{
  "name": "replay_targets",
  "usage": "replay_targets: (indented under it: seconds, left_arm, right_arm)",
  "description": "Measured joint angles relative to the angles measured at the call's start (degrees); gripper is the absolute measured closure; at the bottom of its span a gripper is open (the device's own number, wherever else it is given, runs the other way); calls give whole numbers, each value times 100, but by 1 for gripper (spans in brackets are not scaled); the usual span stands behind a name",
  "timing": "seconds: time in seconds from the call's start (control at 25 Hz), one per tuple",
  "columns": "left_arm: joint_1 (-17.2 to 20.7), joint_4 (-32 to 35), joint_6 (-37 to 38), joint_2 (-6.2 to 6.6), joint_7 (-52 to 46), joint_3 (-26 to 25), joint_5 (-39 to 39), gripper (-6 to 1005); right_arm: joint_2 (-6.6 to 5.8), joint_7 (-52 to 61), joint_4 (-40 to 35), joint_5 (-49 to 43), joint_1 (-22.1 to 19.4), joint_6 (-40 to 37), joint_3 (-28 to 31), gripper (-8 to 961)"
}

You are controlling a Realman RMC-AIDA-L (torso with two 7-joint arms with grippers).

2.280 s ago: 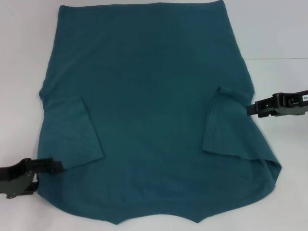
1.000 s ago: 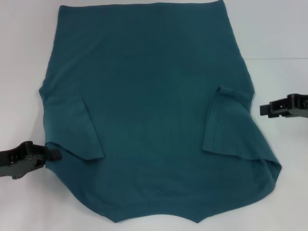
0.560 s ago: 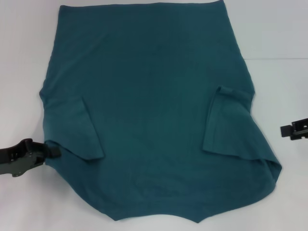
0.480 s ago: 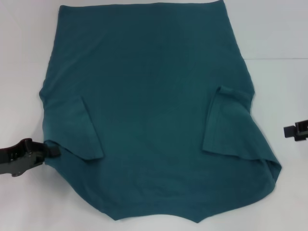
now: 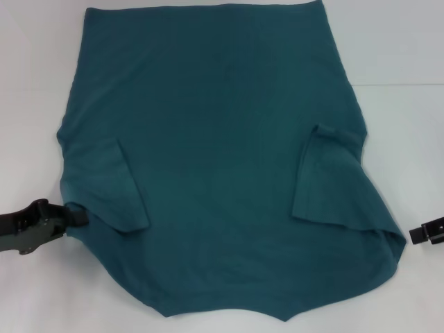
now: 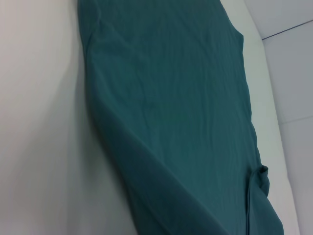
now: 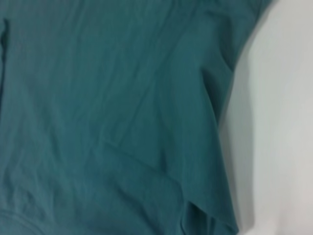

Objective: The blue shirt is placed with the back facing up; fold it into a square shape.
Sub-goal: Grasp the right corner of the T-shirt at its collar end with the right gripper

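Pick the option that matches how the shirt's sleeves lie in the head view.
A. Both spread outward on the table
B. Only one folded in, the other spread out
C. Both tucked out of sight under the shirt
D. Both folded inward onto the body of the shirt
D: on the blue shirt, the left sleeve and the right sleeve each lie as a flap on top of the shirt's body, their hems facing the middle.
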Motion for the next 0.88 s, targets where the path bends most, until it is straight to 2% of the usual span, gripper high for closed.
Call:
replay_targets:
  seconds: [0.28, 0.48, 0.68, 0.88]
  left_arm:
    - [-1, -10, -12, 0, 1, 2, 0, 969]
    - [-1, -11, -13, 0, 1, 6, 0, 969]
    - [-1, -10, -13, 0, -2, 0, 0, 969]
    - [-7, -11, -37, 0, -12, -1, 0, 969]
  right_arm:
    - [112, -11, -3, -39, 56, 142, 50, 376]
    - [116, 27, -3, 29, 70, 172, 24, 275]
    - [131, 47, 7, -2, 99, 262, -93, 231]
    - [215, 28, 36, -11, 143, 383, -162, 188]
